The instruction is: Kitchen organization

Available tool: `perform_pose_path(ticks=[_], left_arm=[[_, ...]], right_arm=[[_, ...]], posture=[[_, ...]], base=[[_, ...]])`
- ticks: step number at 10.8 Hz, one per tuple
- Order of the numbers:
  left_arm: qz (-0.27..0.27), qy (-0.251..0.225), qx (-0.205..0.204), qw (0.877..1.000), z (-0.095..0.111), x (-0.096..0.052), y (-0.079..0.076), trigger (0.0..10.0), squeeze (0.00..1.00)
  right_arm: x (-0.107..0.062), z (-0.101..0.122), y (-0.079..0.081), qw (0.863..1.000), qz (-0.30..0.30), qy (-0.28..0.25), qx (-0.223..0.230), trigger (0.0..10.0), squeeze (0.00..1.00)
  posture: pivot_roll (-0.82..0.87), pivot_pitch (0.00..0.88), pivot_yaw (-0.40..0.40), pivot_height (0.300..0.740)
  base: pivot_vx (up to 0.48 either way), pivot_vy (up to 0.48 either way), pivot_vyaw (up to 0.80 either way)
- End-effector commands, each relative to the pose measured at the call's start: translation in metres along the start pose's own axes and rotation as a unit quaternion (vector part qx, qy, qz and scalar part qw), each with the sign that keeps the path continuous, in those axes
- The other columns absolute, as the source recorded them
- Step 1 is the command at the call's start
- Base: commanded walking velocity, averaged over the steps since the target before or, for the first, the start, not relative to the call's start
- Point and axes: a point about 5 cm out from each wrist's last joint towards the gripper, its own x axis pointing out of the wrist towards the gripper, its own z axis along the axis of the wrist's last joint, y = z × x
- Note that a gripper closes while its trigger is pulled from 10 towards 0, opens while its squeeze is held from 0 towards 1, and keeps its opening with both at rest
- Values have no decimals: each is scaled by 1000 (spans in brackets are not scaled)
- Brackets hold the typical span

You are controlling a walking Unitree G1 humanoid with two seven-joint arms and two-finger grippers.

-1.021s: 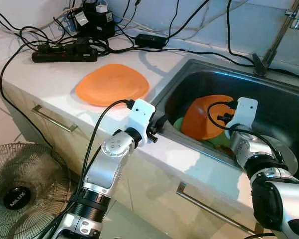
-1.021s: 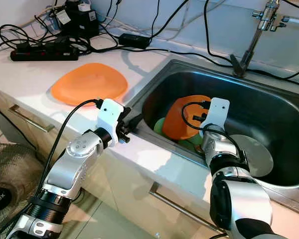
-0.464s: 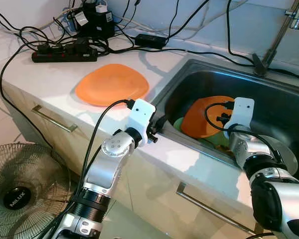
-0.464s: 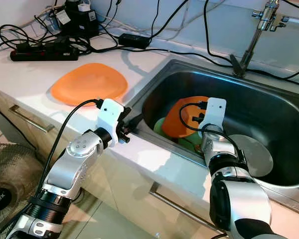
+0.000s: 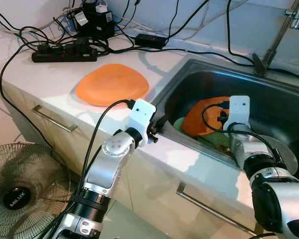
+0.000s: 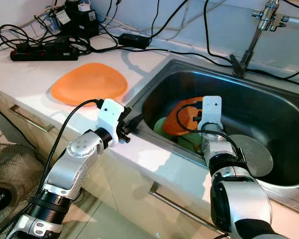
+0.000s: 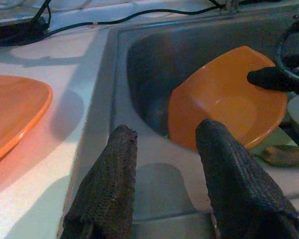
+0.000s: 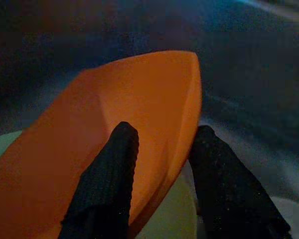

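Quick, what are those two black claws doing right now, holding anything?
Left gripper: open, holding nothing, over the counter edge by the sink.
Right gripper: fingers straddle the rim of the orange plate in the sink; whether clamped cannot be told.
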Motion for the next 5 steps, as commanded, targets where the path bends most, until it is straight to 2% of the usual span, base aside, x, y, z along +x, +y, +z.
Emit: perform_pose_path(ticks=[1, 2, 3, 4, 5], left_arm=[[-8, 2, 5, 1000, 1, 0, -4, 10000, 0], [-10, 2, 4, 1000, 1, 0, -5, 10000, 0], [-10, 2, 4, 1000, 1, 0, -5, 10000, 0], [-10, 2, 4, 1000, 1, 0, -5, 10000, 0], [-10, 3, 4, 1000, 1, 0, -6, 10000, 0]], right_arm=[[0, 3, -2, 1000, -4, -9, -12, 10000, 0], [0, 3, -3, 1000, -6, -8, -10, 10000, 0], [0, 2, -3, 1000, -10, -7, -6, 10000, 1000], [0, 2, -3, 1000, -9, -7, -13, 10000, 1000], [0, 2, -3, 1000, -9, -7, -16, 10000, 0]], posture=[[195, 54, 7, 740], [196, 55, 5, 740], [196, 56, 5, 740], [196, 56, 5, 740], [195, 57, 5, 740]], base=[[0, 0, 0], [0, 0, 0], [0, 0, 0], [0, 0, 0], [0, 0, 0]])
